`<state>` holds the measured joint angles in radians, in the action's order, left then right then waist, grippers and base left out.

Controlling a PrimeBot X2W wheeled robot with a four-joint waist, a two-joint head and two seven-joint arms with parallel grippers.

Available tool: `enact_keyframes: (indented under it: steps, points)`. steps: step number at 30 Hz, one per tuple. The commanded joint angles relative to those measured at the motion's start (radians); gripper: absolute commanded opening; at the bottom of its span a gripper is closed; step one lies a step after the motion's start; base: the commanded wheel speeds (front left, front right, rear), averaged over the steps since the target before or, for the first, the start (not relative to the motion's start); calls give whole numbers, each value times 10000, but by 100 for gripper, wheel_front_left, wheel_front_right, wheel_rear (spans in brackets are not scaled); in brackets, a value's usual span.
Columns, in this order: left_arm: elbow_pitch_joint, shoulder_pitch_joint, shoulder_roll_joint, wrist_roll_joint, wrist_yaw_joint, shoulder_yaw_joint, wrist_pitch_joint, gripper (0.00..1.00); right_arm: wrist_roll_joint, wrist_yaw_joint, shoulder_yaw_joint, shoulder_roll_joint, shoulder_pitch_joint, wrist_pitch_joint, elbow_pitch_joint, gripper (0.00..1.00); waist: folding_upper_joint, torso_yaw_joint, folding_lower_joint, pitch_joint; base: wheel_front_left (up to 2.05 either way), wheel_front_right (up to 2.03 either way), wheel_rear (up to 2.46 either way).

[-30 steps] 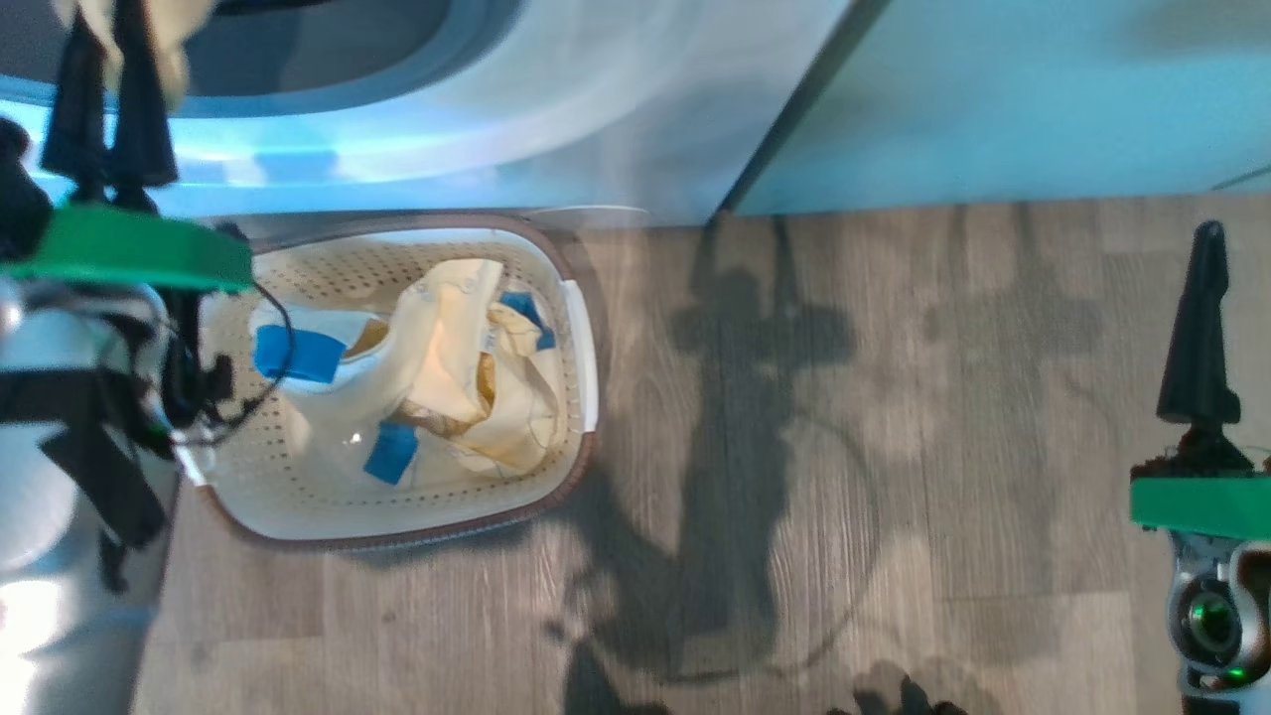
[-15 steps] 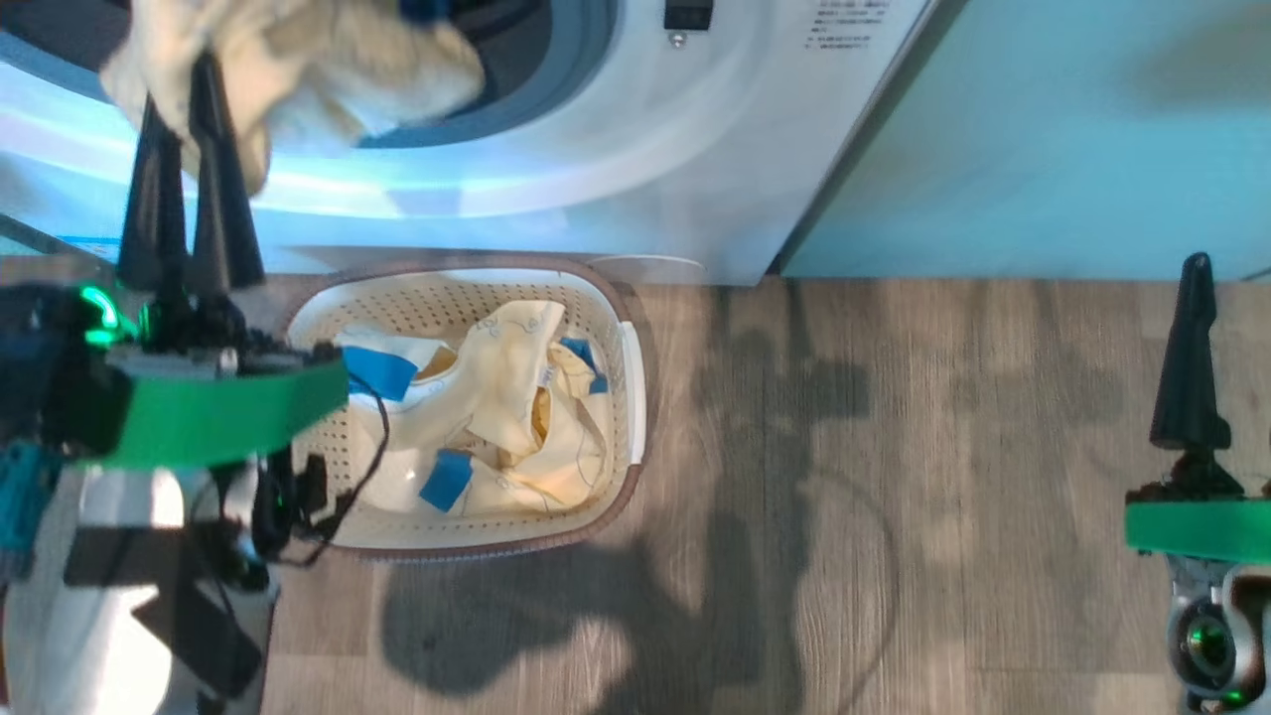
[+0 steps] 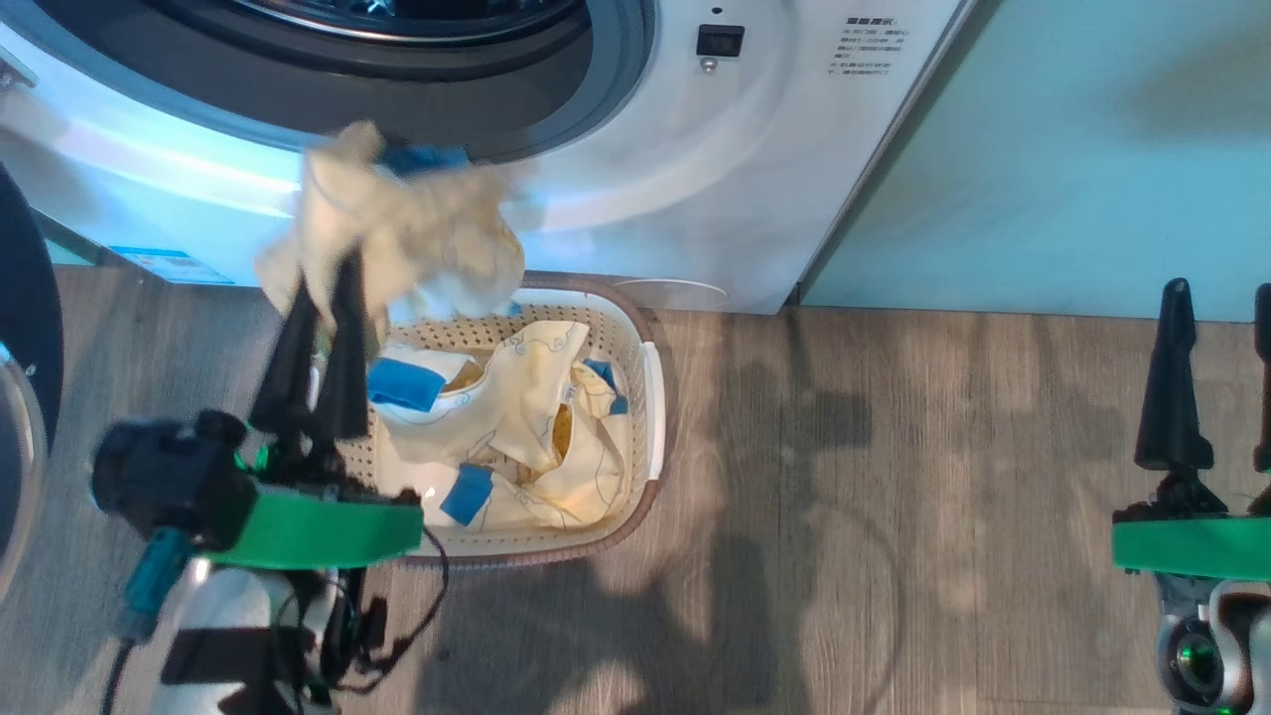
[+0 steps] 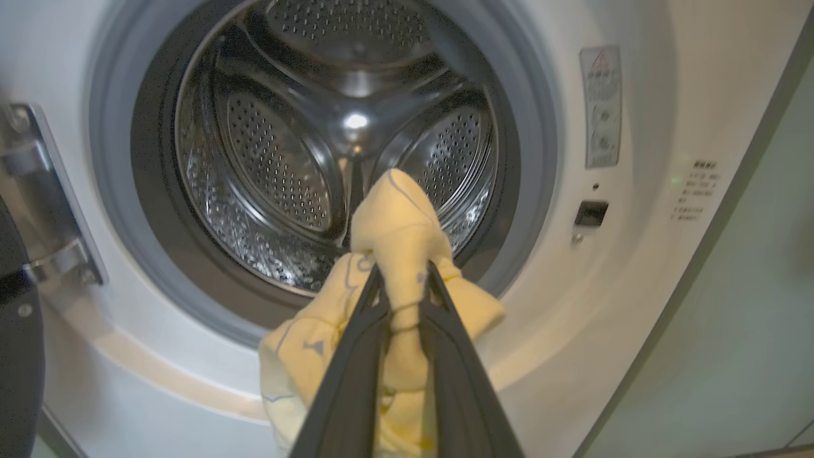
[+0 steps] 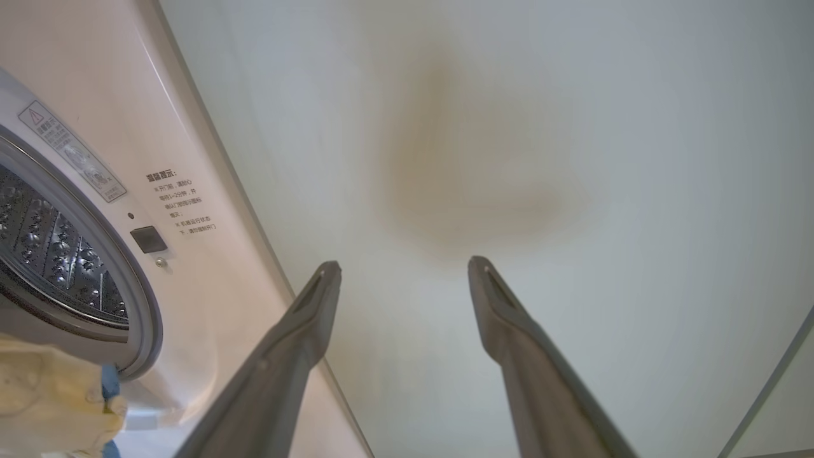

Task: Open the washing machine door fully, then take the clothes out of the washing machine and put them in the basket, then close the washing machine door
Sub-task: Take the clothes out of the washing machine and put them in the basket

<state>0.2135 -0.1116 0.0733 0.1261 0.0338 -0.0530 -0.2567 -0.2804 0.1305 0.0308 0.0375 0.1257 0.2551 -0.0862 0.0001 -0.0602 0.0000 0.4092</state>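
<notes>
The washing machine [image 3: 695, 179] stands open, and its steel drum [image 4: 343, 127] looks bare inside. The washing machine door [image 3: 25, 328] is swung out at the far left. My left gripper [image 3: 323, 283] is shut on a pale yellow piece of the clothes [image 3: 407, 228] with a blue patch, hanging in front of the drum opening over the basket's far rim. From the left wrist, that garment [image 4: 397, 222] bunches between the fingers of my left gripper [image 4: 404, 280]. More yellow and blue clothes [image 3: 526, 427] lie in the basket [image 3: 650, 397]. My right gripper [image 3: 1219, 298] is open at the right, also seen as the right gripper [image 5: 404, 267].
Pale green cabinet panels [image 3: 1092, 149] stand to the right of the washer, and the same panel [image 5: 509, 159] faces my right gripper. Wood-look floor [image 3: 894, 497] stretches between the basket and the right arm. A metal door hinge [image 4: 38, 191] sits left of the drum opening.
The head camera has shifted, showing more of the washer. My left gripper has carried the yellow garment out of the drum opening and rightward, toward the basket. The right gripper has stayed open.
</notes>
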Motion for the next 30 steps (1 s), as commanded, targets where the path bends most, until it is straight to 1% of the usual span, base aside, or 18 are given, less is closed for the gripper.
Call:
enact_keyframes:
  steps: [1,7,12,13,22,29,30]
  points:
    - [12,-100,31,127,77,-256,-50,0,-22,2,-238,127,12,67,-326,100,-1,-39,0,48,0,0,0]
    - [-2386,-256,-33,510,317,-256,-51,0,-197,2,-325,127,118,67,-310,100,-1,-258,0,283,0,0,0]
    - [-4780,-912,158,749,553,-232,-51,0,-359,2,-346,127,212,67,-312,100,-1,-492,0,582,0,0,0]
    - [-4780,-912,158,749,553,-232,-51,0,-359,2,-346,127,212,67,-312,100,-1,-492,0,582,0,0,0]
    - [-9262,-3155,583,1020,856,311,160,0,-611,2,-431,127,546,67,-387,100,-1,-926,0,1451,0,0,0]
    - [-11836,-4836,772,1306,944,744,554,0,-850,2,-521,127,849,67,-372,100,-1,-1341,0,2081,0,0,0]
    - [-12122,-5007,767,1423,947,695,565,5,-876,2,-537,127,871,67,-365,100,-1,-1389,0,2121,0,0,0]
